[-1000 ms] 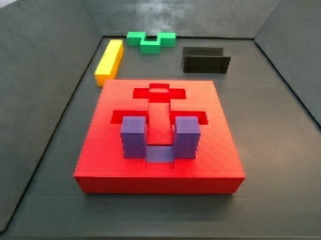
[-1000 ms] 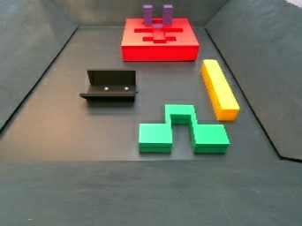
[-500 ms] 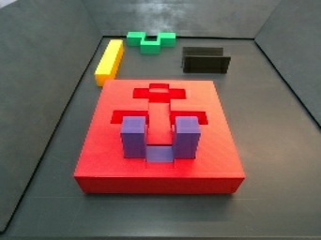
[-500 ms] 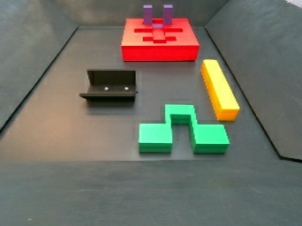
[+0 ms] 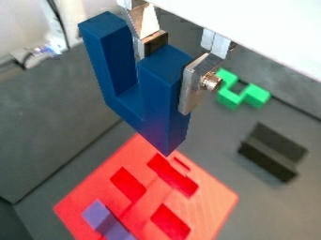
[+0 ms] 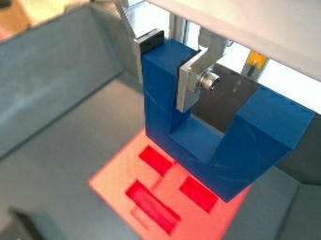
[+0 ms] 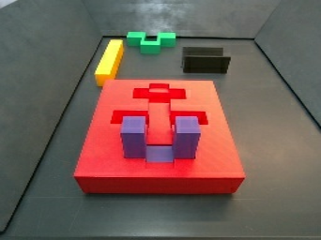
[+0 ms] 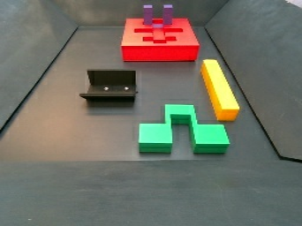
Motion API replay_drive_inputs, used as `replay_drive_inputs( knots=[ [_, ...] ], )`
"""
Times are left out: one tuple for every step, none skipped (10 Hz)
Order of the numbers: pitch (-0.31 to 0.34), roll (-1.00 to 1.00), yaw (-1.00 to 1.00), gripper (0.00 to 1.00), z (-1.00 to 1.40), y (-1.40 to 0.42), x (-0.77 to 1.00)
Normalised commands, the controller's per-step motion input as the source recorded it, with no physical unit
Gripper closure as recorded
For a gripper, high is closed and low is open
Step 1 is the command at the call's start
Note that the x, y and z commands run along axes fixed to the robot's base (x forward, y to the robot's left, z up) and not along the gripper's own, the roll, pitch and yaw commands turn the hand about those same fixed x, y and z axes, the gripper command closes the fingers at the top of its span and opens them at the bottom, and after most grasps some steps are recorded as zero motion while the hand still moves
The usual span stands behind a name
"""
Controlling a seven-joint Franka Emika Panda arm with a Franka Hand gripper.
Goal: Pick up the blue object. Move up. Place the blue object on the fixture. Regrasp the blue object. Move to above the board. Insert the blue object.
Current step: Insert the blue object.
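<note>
In both wrist views my gripper (image 5: 174,64) (image 6: 172,70) is shut on one prong of the blue object (image 5: 141,94) (image 6: 213,136), a dark blue U-shaped block. The block hangs in the air with its base pointing down. Below it lies the red board (image 5: 207,192) (image 6: 119,169) with its recessed slots. Both side views show the board (image 7: 157,178) (image 8: 160,51) on the floor, but neither the gripper nor the blue object. The black fixture (image 5: 272,150) (image 7: 206,61) (image 8: 109,86) stands apart from the board with nothing on it.
A purple U-shaped block (image 7: 160,139) (image 8: 157,13) stands upright in the board. A green block (image 7: 156,40) (image 8: 181,131) (image 5: 238,92) and a long yellow bar (image 7: 109,60) (image 8: 218,86) lie on the floor. Grey walls enclose the floor.
</note>
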Motion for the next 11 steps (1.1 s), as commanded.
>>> replay_drive_inputs(
  knots=[
    [-0.403, -0.46, -0.44, 1.00, 0.00, 0.05, 0.30],
    [-0.387, -0.36, -0.37, 1.00, -0.08, 0.11, 0.22],
    [-0.257, -0.19, -0.18, 1.00, -0.26, 0.17, 0.18],
    [0.000, 0.00, -0.09, 1.00, -0.25, 0.23, 0.29],
    [0.059, 0.13, 0.00, 1.00, -0.33, 0.27, 0.42],
    [0.044, 0.15, 0.09, 1.00, -0.34, 0.34, 0.40],
    [0.057, 0.14, 0.49, 1.00, -0.31, 0.37, 0.31],
    [0.056, 0.14, 0.59, 1.00, -0.32, 0.33, 0.23],
    [0.046, 0.13, 0.63, 1.00, -0.34, 0.30, 0.19],
    [0.049, 0.14, 0.62, 1.00, -0.33, 0.29, 0.21],
    [0.000, 0.13, 0.52, 1.00, -0.42, 0.16, 0.15]
  ],
)
